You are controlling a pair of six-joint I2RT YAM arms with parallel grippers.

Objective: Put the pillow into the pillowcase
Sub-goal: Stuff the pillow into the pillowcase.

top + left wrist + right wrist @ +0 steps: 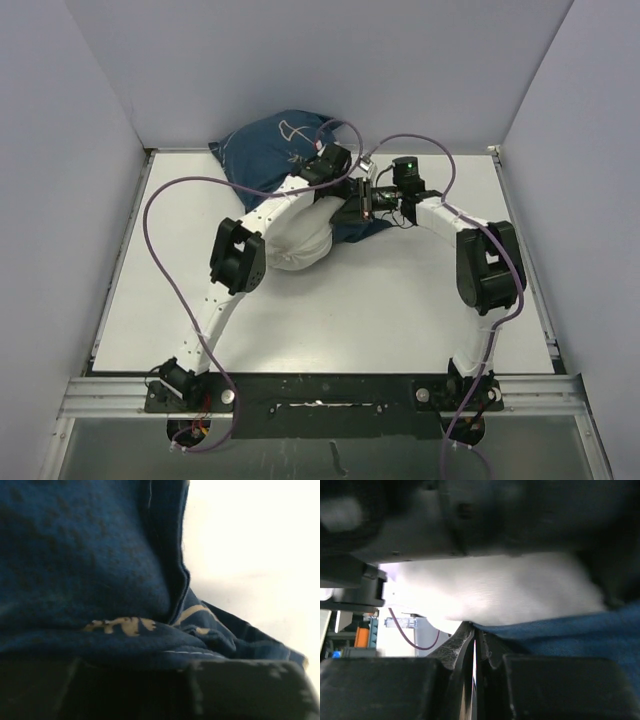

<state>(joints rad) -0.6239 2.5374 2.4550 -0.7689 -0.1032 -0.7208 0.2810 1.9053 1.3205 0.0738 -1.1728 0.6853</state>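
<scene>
The pillow (300,245) lies at desk (400,300) centre, its far end covered by the pillowcase (265,145), which is bunched toward 12 o'clock. The left arm (215,310) stretches over the pillow from 7 o'clock. The left fingers (250,692) are slightly open against case fabric; a grip cannot be confirmed. The right arm (485,265) folds inward from 3 o'clock, and the right fingers (560,685) pinch the pillowcase edge.

Robotics lab cell, white table (390,300) boxed by panels (320,60), left arm (215,300) and right arm (480,265) on aluminium rail (110,395), purple cables (148,215)

The pillowcase (268,150) is matt navy cloth, faintly fuzzy; the pillow (300,248) is white fine-weave fabric, wrinkled; the table (380,300) is smooth, matt white.
</scene>
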